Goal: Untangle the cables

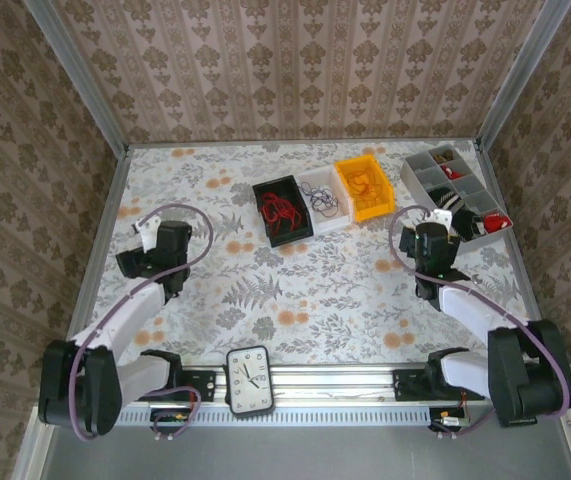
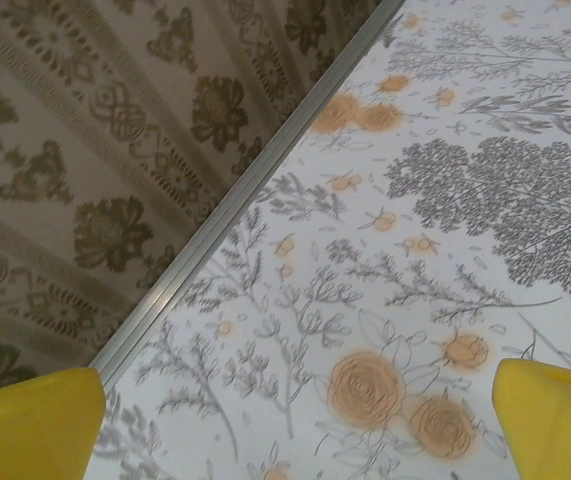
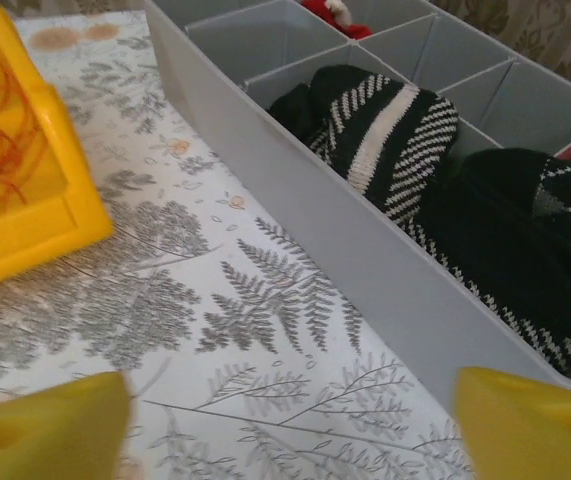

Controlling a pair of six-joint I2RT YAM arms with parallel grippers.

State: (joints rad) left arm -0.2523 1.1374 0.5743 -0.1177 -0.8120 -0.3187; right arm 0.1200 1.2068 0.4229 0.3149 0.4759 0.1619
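We are holding the left pincer [image 2: 295, 425] and right pincer [image 3: 290, 420] apart and empty over the table [image 1: 305, 290], and since the cables [image 1: 281, 208] seem to be lying sorted by colour in the bins [image 1: 261, 187], we are favouring slow, single-strand picks.

A grey tray [image 3: 295, 200] holds striped socks [image 3: 390, 130]; a clock [image 1: 248, 378] lies apart.

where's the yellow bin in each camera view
top external: yellow bin far middle, right end of the bin row, orange cables inside.
right wrist: left edge of the picture.
left wrist: this camera faces the table's left rail, away from the bins.
shared landmark: grey divider tray, just right of the bin.
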